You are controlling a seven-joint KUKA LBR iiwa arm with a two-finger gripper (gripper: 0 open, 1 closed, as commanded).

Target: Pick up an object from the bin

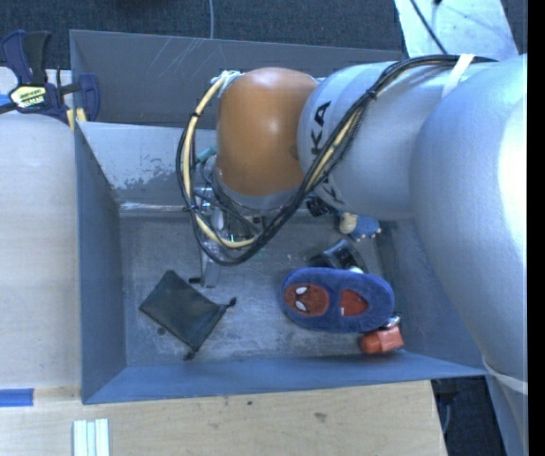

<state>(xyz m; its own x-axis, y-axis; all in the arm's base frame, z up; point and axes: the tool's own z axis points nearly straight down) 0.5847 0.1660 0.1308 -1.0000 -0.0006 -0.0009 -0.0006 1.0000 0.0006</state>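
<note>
Bin [102, 283]: grey metal, carrying a few loose items on its floor.
Arm [415, 131]: reaching in from the right, with its orange cover [258, 131] hanging over the back-left part of the floor.
Jaws: pointing down beneath the cover. Whether they are wide or narrow cannot be told, and no item is seen held.
Nearest item: dark flat square [183, 312], lying askew at front left, just beside and below the jaws.
Other items: blue slipper-shaped plush [339, 300] with two red faces, lying at front right. A small orange-red piece [382, 340] is touching its right end, and a small black item [334, 255] is sitting just behind it.
Progress: nothing is being lifted, as every item is resting on the floor.
Remaining: by judgement nearly the whole task, namely closing on one item and raising it clear of the bin.
</note>
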